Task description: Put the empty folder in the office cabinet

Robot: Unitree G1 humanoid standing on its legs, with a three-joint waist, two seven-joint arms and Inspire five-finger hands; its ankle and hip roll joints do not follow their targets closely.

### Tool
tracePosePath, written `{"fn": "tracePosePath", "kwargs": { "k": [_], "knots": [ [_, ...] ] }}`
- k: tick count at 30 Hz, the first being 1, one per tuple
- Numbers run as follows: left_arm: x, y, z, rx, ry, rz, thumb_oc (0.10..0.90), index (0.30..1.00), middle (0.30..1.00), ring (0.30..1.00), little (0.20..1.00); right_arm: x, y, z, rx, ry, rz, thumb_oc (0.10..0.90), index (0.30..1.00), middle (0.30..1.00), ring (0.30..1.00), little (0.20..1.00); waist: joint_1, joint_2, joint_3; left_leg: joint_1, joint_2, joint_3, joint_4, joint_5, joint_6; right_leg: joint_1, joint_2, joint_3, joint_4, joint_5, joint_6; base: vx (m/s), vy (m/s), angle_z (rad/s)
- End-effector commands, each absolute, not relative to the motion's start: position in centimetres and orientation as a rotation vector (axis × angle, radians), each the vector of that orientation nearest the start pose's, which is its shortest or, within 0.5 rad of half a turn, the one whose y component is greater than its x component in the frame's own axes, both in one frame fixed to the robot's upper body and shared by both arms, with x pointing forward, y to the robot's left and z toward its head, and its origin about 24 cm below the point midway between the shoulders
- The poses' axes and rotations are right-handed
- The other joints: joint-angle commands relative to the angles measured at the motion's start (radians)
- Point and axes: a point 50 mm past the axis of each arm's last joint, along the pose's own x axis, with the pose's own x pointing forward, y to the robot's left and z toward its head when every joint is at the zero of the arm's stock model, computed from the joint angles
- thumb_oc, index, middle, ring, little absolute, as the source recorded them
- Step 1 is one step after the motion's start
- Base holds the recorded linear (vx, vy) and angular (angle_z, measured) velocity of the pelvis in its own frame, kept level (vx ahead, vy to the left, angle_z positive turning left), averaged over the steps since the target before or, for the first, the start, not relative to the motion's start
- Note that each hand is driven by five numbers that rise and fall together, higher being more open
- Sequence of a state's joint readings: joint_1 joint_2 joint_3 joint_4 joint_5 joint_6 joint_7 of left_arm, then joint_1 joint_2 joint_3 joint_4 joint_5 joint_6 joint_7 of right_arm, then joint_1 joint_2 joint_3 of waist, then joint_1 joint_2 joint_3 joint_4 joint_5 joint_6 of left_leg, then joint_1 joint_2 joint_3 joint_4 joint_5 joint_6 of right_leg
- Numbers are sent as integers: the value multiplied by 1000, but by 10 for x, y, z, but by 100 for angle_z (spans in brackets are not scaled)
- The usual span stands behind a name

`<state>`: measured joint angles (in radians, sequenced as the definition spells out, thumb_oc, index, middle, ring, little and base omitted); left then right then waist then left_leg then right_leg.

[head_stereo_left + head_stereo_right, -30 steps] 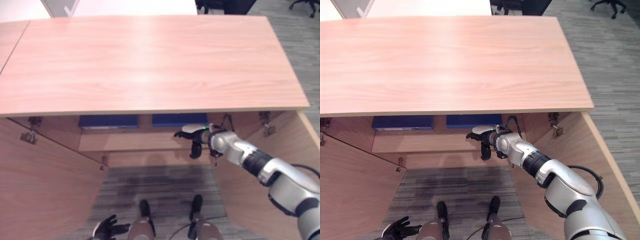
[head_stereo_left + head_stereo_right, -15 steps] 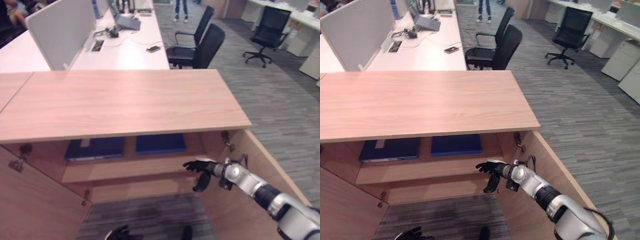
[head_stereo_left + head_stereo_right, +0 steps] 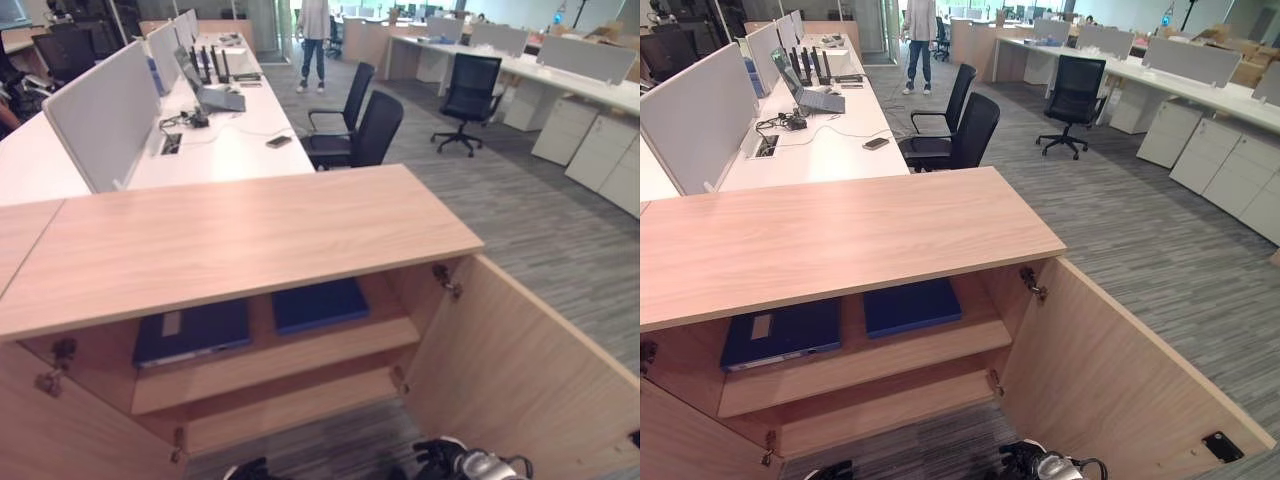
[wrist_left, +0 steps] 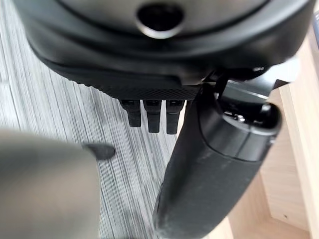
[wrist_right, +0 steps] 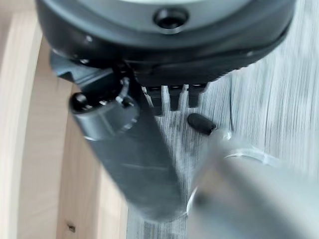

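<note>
The flat blue folder lies on the upper shelf of the open light-wood office cabinet, beside a second blue folder. Both hands hang low, the right hand and left hand with fingers relaxed and grasping nothing; the placing looks done, the doors not yet closed.

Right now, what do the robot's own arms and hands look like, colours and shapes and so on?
Each hand is dark, almost black. In its wrist view the left hand shows a broad rounded black body with a textured edge, a row of short squared fingers and a thick smooth thumb. The right hand looks the same, with a small screw hole in its casing. In the left eye view, silver-grey metal sits behind the right hand's black fingers.
</note>
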<state>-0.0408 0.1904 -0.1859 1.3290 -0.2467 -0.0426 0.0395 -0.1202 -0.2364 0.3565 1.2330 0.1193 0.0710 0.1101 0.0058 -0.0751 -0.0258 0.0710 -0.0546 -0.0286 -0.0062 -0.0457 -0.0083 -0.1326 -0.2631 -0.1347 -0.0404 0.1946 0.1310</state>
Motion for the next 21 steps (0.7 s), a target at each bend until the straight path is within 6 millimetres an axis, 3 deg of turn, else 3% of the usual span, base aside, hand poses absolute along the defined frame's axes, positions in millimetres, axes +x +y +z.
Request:
{"fn": "tracePosePath", "kwargs": {
  "k": [1,5,6,10,17,21],
  "knots": [
    [83,217,-168,186,1269,130,800,900,900,900,900,176,-216,-137,-280,1080,122,800,900,900,900,900,15,34,109,-37,-19,15,49,-88,8,-40,18,-75,15,-40,76,-201,170,-29],
    [79,224,-168,207,1281,141,800,900,900,900,900,163,-220,-142,-189,1087,54,800,900,900,900,900,9,55,119,-51,-8,65,44,-68,21,-17,7,-116,104,-105,48,-157,102,-70],
    [72,230,-168,225,1303,149,800,900,900,900,900,150,-224,-146,-125,1097,-2,800,900,900,900,900,6,60,104,-50,5,96,23,-56,27,24,2,-112,164,-145,37,-106,64,-85],
    [63,238,-167,241,1326,168,800,900,900,900,900,131,-233,-151,-60,1130,-80,800,900,900,900,900,-2,60,69,-49,16,132,-7,-41,28,59,6,-72,202,-172,35,-38,-3,-70],
    [58,241,-167,185,1328,236,800,900,900,900,900,121,-257,-147,78,1079,-318,800,900,900,900,900,-33,34,20,-42,28,221,-62,-16,15,102,60,-17,14,-142,61,-13,-113,-57],
    [59,235,-169,160,1314,233,800,900,900,900,900,114,-283,-140,112,1032,-464,800,900,900,900,900,-59,30,8,-32,50,221,-77,-4,-1,122,88,-12,-14,-151,50,14,-148,-32]
  ]
}}
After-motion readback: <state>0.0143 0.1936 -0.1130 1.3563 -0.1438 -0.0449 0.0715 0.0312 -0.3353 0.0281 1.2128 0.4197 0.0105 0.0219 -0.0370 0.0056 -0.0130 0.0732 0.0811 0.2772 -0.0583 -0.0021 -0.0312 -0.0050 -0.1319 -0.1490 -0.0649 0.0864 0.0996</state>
